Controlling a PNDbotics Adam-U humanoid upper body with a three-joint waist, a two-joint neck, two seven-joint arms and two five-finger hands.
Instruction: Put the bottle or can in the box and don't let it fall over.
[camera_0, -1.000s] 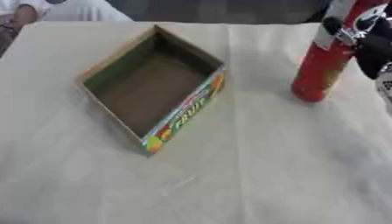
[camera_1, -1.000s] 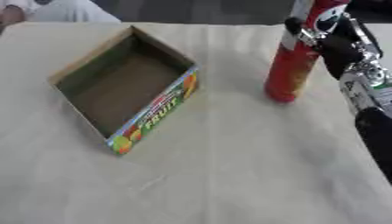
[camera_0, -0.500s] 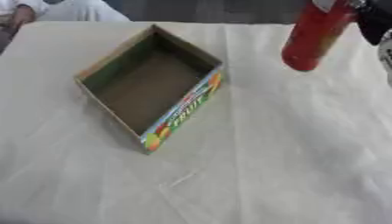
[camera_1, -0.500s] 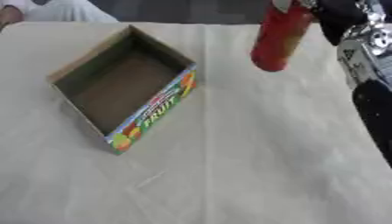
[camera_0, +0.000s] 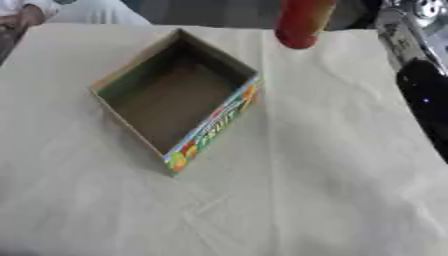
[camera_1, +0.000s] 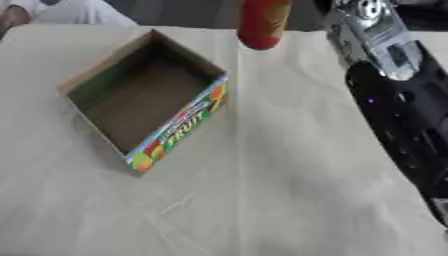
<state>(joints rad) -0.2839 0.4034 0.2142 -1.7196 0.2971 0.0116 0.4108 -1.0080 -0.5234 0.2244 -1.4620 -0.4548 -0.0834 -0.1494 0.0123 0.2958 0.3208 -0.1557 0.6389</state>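
red can (camera_1: 261, 22) up in the air at the top edge of view, clear of the cloth, its lower end just past the far right corner of the box (camera_0: 175, 97); upper part cut off by the frame. box open-topped, nothing inside, sits turned diamond-wise on the cream tablecloth (camera_0: 332, 190), printed fruit side facing near right. right arm (camera_1: 394, 100) comes in along the right side; its hand is out of frame, so grip on the can cannot be told. left hand not seen.
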